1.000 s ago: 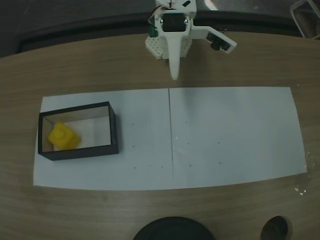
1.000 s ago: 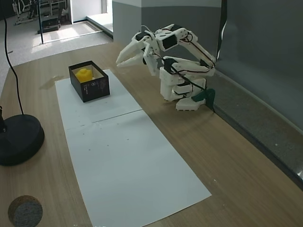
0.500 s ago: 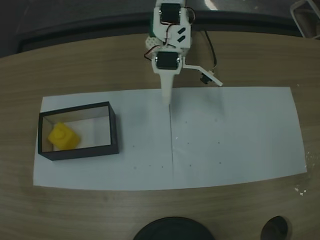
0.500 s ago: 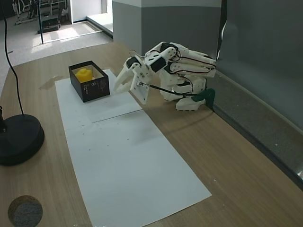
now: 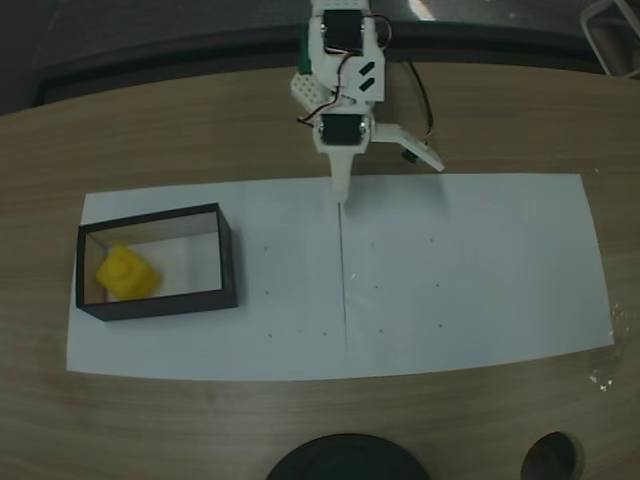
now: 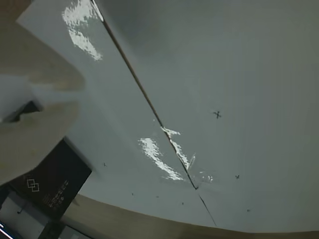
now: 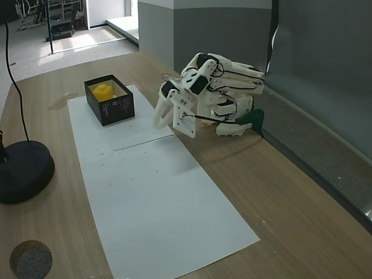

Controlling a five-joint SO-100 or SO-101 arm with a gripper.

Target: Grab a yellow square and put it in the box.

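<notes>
The yellow square [image 5: 127,272] lies inside the box [image 5: 228,262], at its left end in a fixed view from above. In another fixed view the yellow square [image 7: 103,90] shows above the black wall of the box [image 7: 116,108]. My gripper [image 5: 342,196] is shut and holds nothing. It points down at the far edge of the white paper, well to the right of the box. From the side, the gripper [image 7: 157,122] hangs low over the paper's edge with the arm folded behind it. A blurred finger [image 6: 35,134] and the box wall [image 6: 55,184] show in the wrist view.
Two white paper sheets [image 5: 460,270] meet at a seam [image 5: 343,290] on the wooden table. A black lamp base [image 7: 20,171] and a dark round hole are at the near edge. The arm's base [image 7: 229,125] sits by the grey wall.
The arm folded down from a raised pose. The gripper dropped to the paper's far edge near the seam, then drew back slightly toward the base. Box and yellow square stayed put.
</notes>
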